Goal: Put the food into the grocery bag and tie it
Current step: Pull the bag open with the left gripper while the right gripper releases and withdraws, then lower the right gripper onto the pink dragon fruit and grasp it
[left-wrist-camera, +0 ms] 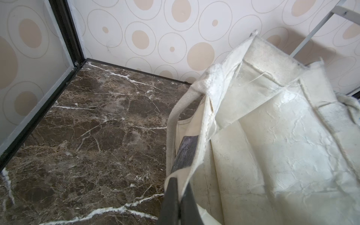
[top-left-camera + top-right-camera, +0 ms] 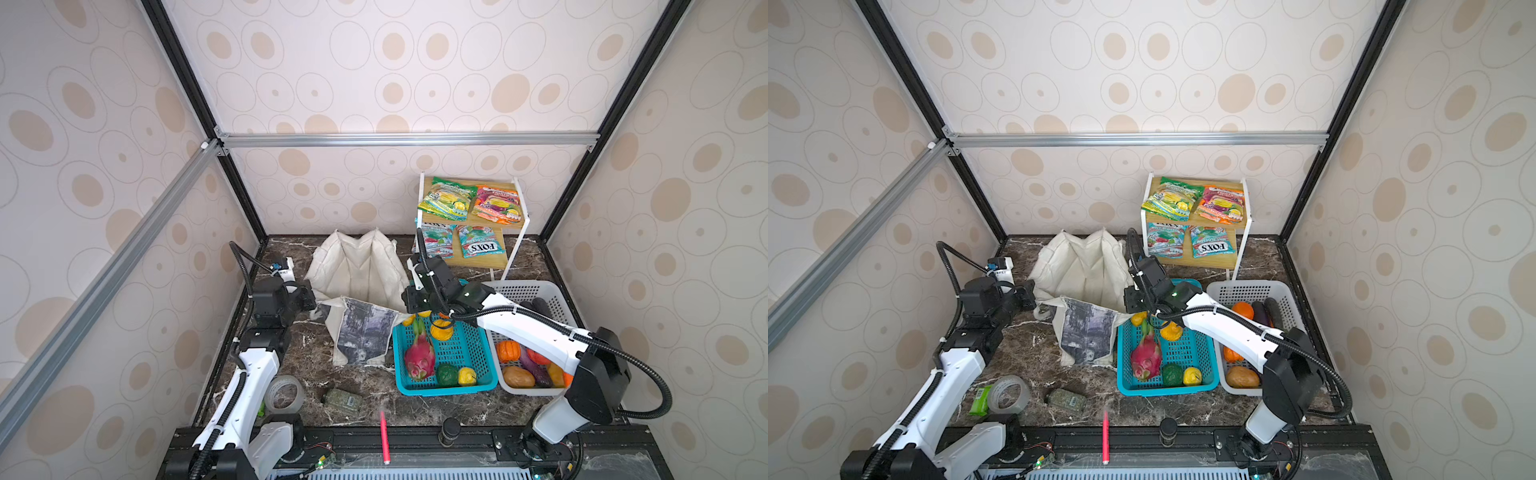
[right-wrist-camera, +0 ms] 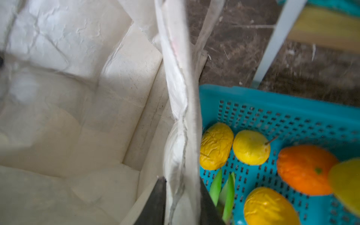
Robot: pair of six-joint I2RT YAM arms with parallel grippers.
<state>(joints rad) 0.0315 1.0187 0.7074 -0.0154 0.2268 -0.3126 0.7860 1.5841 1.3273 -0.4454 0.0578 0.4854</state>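
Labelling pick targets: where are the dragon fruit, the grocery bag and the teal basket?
dragon fruit [image 2: 419, 358]: in a top view, on its pink body.
grocery bag [image 2: 360, 271]: in a top view, on its pale inner lining.
teal basket [image 2: 449, 389]: in a top view, on its near rim.

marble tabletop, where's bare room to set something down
Bare: the far-left corner of the dark marble tabletop, between the walls and the off-white canvas bag; also the strip between the teal plastic basket and the black front rail. Crowded: the right side, with that basket, the white plastic basket and the wooden shelf rack.
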